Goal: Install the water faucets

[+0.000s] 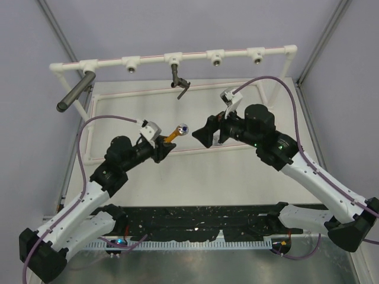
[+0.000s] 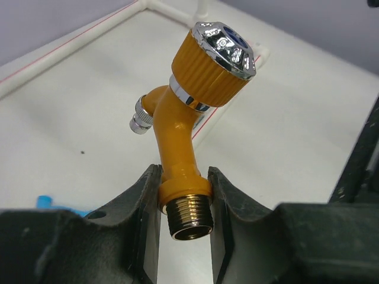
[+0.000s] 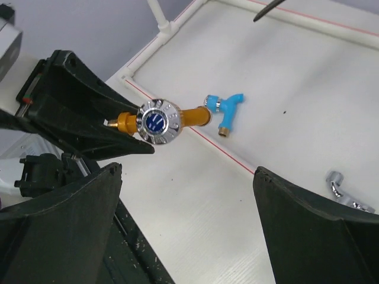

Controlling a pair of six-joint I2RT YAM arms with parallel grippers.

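My left gripper (image 2: 183, 177) is shut on the orange-gold faucet (image 2: 180, 130), its jaws pinching the collar just above the threaded metal end. The faucet's chrome knob points away towards my right gripper (image 1: 204, 135). In the top view the orange-gold faucet (image 1: 173, 135) hangs in the air over the table's middle. My right gripper (image 3: 188, 177) is wide open with nothing between its fingers, a short way in front of the knob. The bright blue faucet (image 3: 225, 107) and the silver-grey faucet (image 3: 339, 184) lie on the white table.
A white pipe rail (image 1: 195, 54) with several round sockets runs across the back. A dark tap (image 1: 179, 81) hangs from its middle socket. A long dark grey cylinder (image 1: 76, 92) sticks out at its left end. White pipe (image 1: 89, 127) frames the table.
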